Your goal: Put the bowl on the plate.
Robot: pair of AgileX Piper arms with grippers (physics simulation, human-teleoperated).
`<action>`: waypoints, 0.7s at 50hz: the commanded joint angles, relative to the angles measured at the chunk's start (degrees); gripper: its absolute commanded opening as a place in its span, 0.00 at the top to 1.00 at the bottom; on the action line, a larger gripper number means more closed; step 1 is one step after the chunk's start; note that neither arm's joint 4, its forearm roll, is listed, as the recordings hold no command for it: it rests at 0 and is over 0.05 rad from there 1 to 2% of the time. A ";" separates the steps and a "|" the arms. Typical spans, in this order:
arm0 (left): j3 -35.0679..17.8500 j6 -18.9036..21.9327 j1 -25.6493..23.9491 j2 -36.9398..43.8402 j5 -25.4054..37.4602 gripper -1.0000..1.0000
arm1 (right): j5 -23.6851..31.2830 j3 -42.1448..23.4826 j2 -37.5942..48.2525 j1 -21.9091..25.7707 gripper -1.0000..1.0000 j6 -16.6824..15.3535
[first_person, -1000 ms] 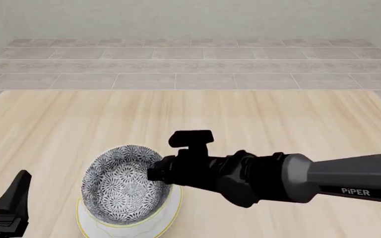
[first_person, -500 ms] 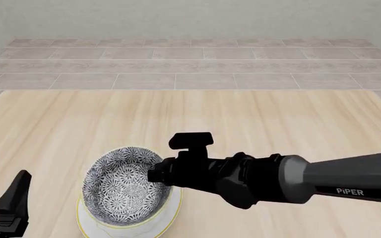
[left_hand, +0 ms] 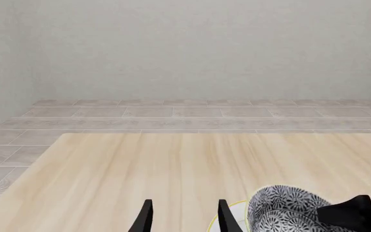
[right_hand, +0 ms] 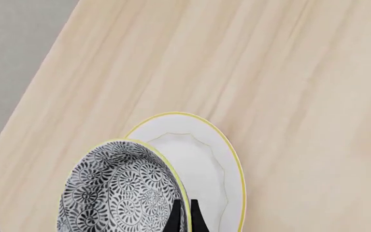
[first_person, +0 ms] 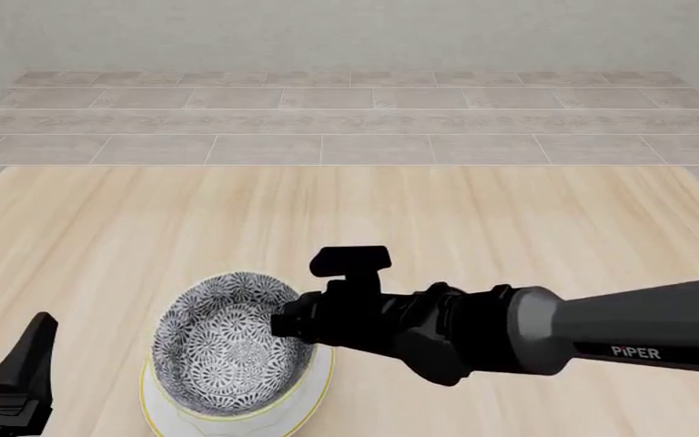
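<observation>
**Bowl held at its rim over the plate, right arm**

Nearest the camera, front view: left gripper, black, sits low at the table's near left edge, clear of the crockery. In the left wrist view its two black fingers stand apart with bare wood between them; jaws open, holding nothing.

Just beyond, near-left part of the light wooden table: plain white shallow round plate with a thin yellow rim edge. Only a crescent of it shows in the front view, the rest covered by the bowl. Right wrist view shows more of the plate, including the faintly scalloped inner ring.

Round deep bowl, dense dark grey-and-white floral pattern, pale yellowish rim, lies over the plate and overlaps its left portion. Bowl is tilted, mouth turned toward the camera. Whether its base touches the plate cannot be told.

Right gripper, black, on a grey-and-black arm entering from the right, meets the bowl's right rim. Right wrist view: the two thin dark fingers are nearly together on the rim of the bowl; jaws closed on the bowl's wall.

Farther back: bare table, then a pale tiled floor and a grey wall.
</observation>
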 commanded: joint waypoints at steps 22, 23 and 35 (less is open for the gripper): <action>0.00 0.00 0.00 0.00 0.00 0.00 | 0.05 -0.54 0.47 -0.73 1.00 -0.02; 0.00 0.00 0.00 0.00 0.00 0.00 | -0.03 -0.55 0.63 -0.74 1.00 -0.01; 0.00 0.00 0.00 0.00 0.00 0.00 | -0.49 -0.57 1.15 -0.25 1.00 0.27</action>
